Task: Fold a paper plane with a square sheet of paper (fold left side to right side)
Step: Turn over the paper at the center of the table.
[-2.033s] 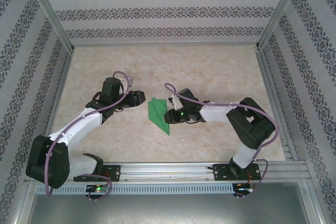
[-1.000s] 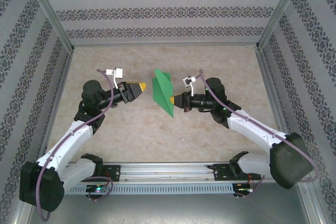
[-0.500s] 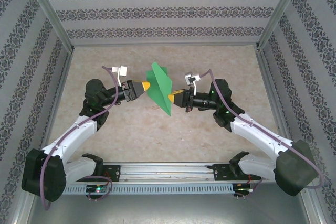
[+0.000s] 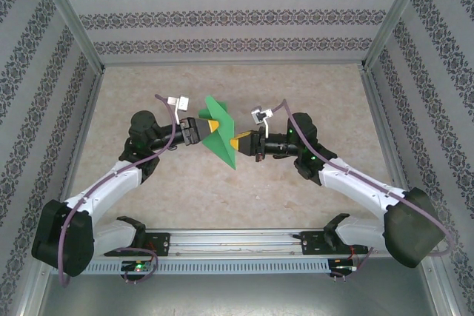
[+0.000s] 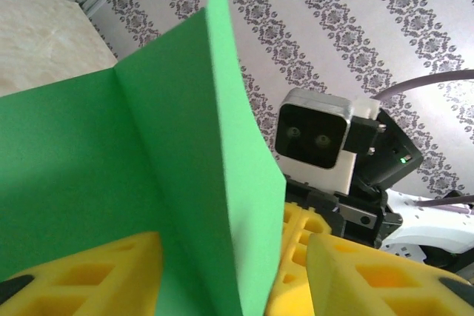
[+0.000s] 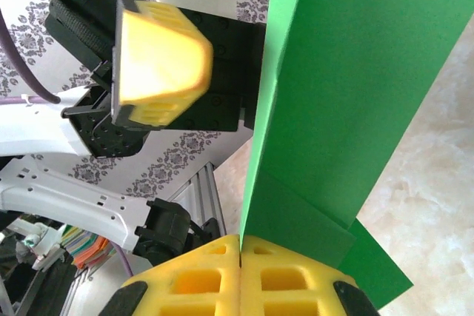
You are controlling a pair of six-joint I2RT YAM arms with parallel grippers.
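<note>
Right hand (image 4: 237, 142) clenched on the folded green paper (image 4: 224, 152) held aloft — left hand (image 4: 212, 127) straddles its flap, seemingly unclosed

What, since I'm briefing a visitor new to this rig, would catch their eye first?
The folded bright-green sheet of paper, held up in the air over the middle of the beige marbled table. The right gripper pinches one edge, its yellow jaws shut, while the left gripper meets it from the opposite side, its yellow jaws apart astride an upright flap.
</note>
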